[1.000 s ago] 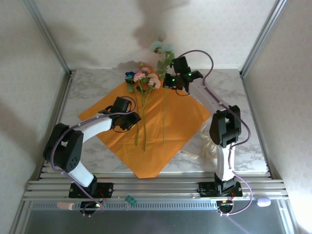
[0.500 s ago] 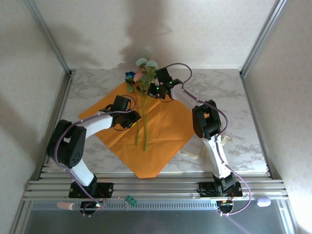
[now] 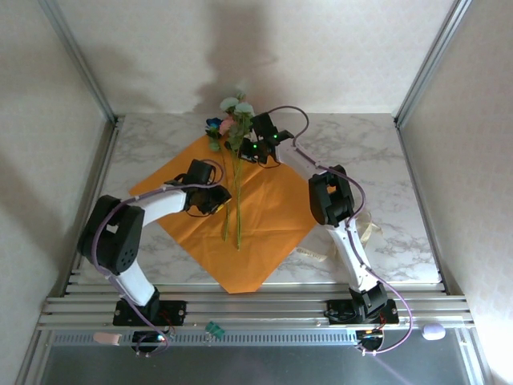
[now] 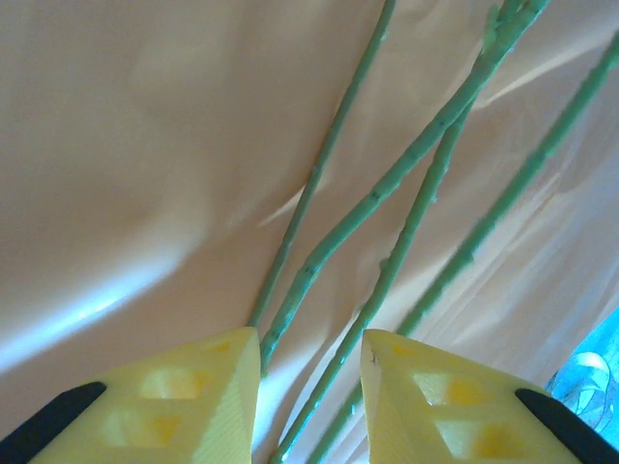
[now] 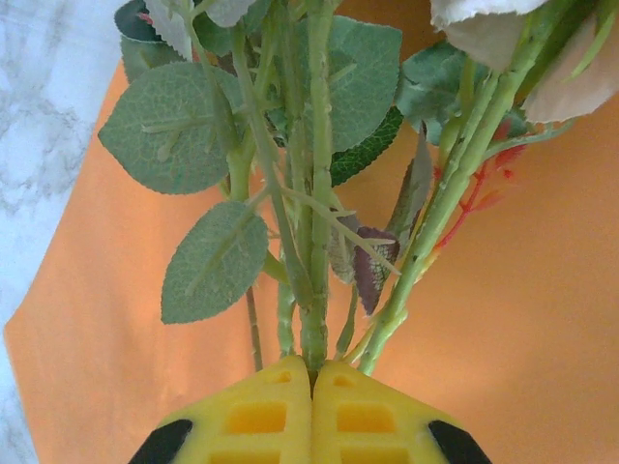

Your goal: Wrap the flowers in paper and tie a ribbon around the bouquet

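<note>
The orange paper (image 3: 272,208) lies flat as a diamond on the marble table. The flowers (image 3: 231,120) rest on it, blooms at the far corner, long stems (image 3: 238,212) running toward me. My right gripper (image 3: 244,146) is shut on one green stem (image 5: 317,242) just below the leaves (image 5: 169,126), fingertips (image 5: 311,372) pressed together around it. My left gripper (image 3: 215,199) hovers low over the paper, open, with two stems (image 4: 387,184) passing between its yellow fingers (image 4: 309,387), untouched. The cream ribbon (image 3: 314,255) lies off the paper's right edge.
Bare marble table (image 3: 377,152) extends to the right and far left of the paper. Metal frame posts (image 3: 80,64) and white walls close in the back and sides. The right arm's elbow (image 3: 330,196) stands over the paper's right corner.
My right gripper has swung left, carrying the pale-green flower from the right of the paper into the bunch. The left gripper has stayed in place.
</note>
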Controlling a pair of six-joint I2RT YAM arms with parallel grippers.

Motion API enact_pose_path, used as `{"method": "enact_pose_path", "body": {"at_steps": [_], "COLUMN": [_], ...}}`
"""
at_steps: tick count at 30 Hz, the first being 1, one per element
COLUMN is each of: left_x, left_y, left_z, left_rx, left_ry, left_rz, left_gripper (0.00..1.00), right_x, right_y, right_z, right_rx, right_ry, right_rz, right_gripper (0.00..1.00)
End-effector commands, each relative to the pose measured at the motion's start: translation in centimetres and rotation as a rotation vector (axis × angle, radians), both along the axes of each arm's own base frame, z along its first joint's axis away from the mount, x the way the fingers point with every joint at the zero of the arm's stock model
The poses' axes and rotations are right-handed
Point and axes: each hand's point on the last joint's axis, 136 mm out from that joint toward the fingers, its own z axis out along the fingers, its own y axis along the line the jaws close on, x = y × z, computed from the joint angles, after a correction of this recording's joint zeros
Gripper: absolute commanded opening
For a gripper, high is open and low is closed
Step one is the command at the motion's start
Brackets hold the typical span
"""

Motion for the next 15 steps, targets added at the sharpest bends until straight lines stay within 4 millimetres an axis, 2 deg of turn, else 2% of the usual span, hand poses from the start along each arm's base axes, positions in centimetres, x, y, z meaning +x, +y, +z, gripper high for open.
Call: {"method": "enact_pose_path", "body": {"at_steps": [1,3,6,9,12,15], "left_x": [-2.4,-3.3,-4.4,-5.8,-7.8,-10.4], "left_y": [0.9,1.3,2.0,2.6,2.7,3.7], "left_z": [-0.2,-0.1,0.8,1.7,2.1,2.0], "left_rx": [0.022,0.025,0.031,0.038,0.033,0.089], "left_ry": [0.041,0.053,0.052,0.068,0.089,0.142], "left_rz": [0.01,0.019,0.032,0.033,-0.005,-0.075], "left_gripper": [0.31,0.31,0.36,0.38,0.41,0.45], "right_x": [-0.2,-0.3,-0.3,-0.5,-1.0,-1.9], "right_y": [0.3,0.2,0.1,-0.2,-0.8,-1.6], "right_z": [-0.7,-0.8,-0.1,1.7,3.6,5.1], "right_rx": [-0.017,-0.023,-0.022,-0.029,-0.04,-0.057], "right_ry": [0.014,0.017,0.011,-0.006,-0.023,-0.022], "right_rz": [0.018,0.018,0.022,0.014,0.004,0.007], "right_gripper": [0.0,0.05,0.23,0.38,0.46,0.5]}}
